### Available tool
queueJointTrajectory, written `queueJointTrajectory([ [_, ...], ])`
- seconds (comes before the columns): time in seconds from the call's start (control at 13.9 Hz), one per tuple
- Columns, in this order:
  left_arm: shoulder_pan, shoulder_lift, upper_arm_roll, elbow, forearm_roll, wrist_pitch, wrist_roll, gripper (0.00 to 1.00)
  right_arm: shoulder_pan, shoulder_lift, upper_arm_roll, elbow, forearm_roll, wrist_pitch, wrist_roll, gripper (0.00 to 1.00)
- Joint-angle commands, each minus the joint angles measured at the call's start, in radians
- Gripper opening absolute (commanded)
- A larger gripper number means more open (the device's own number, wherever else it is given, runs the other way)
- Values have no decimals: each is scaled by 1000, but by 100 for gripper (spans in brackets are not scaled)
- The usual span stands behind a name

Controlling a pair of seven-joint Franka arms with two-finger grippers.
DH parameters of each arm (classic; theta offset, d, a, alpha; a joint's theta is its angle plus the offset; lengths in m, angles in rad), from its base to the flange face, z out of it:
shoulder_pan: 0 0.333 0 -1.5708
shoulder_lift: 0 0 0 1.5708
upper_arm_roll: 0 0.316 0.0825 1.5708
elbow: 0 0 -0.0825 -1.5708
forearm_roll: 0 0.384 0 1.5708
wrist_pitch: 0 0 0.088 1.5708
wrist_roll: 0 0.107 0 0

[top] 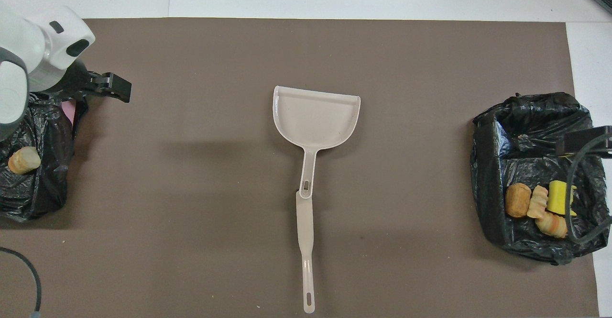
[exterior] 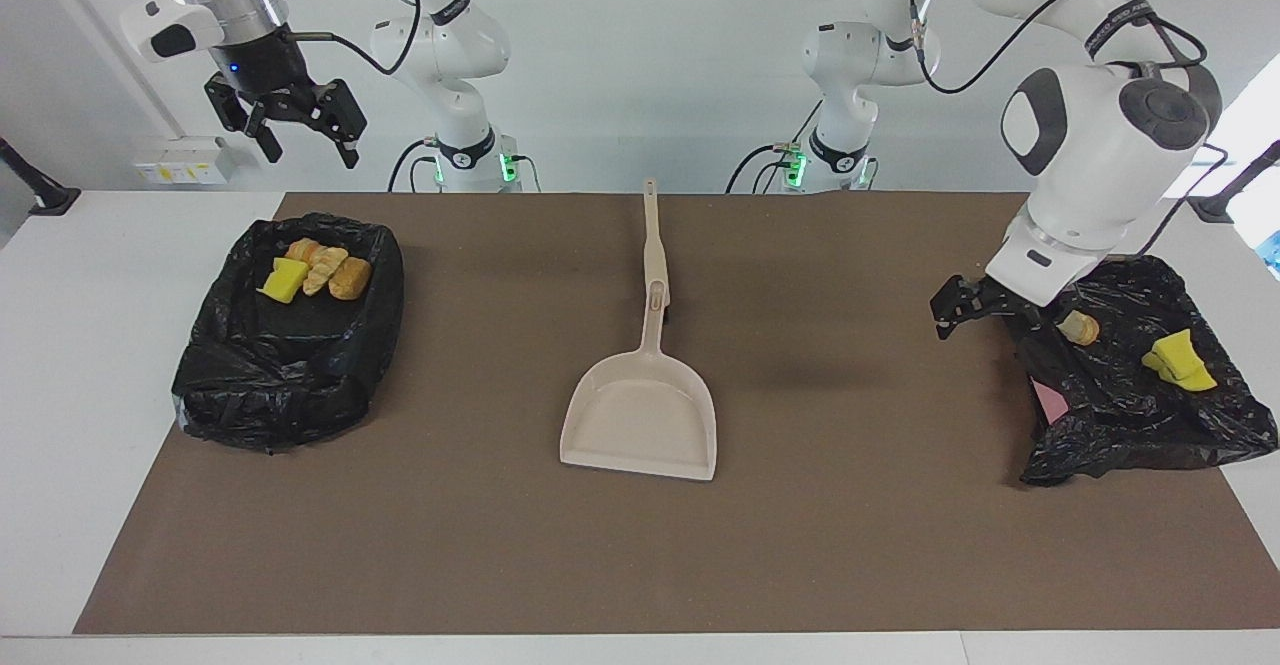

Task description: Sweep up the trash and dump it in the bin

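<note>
Left gripper (top: pixel 112 84): high over the left arm's end of the brown mat (top: pixel 191 189), black fingers pointing straight down, beside the rim of a bin.
Bin by the left gripper (top: pixel 43 165): black-bagged, touching or under the wrist; one tan lump (top: pixel 24 160) lies in it, nearer the robots than the gripper.
Dustpan (top: pixel 315 117): beige, mid-mat, well apart from the left gripper, handle toward the robots, its pan bare.
Brush handle (top: pixel 306 241): beige, in line with the dustpan's handle.
Right gripper (top: pixel 585 142): dark tip over the other bin (top: pixel 487 165).
Trash in that bin: brown lump (top: pixel 518 200), tan lump (top: pixel 538 202), orange-banded lump (top: pixel 552 224), yellow sponge (top: pixel 558 197), well below the right gripper.
</note>
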Motion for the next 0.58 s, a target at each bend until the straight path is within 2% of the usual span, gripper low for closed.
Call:
queueJointTrajectory([
  [0.0, 35, -73, -4, -54, 17, -49, 46, 100, -4, -15, 12, -20, -12, 13, 18, 100],
  [0.36, 46, -202, -4, -149, 17, -125, 15, 100, -2, -36, 12, -54, -23, 42, 16, 100],
  [0.51, 54, -228, -4, -154, 17, -157, -15, 100, -4, -36, 13, -54, -23, 41, 13, 100],
])
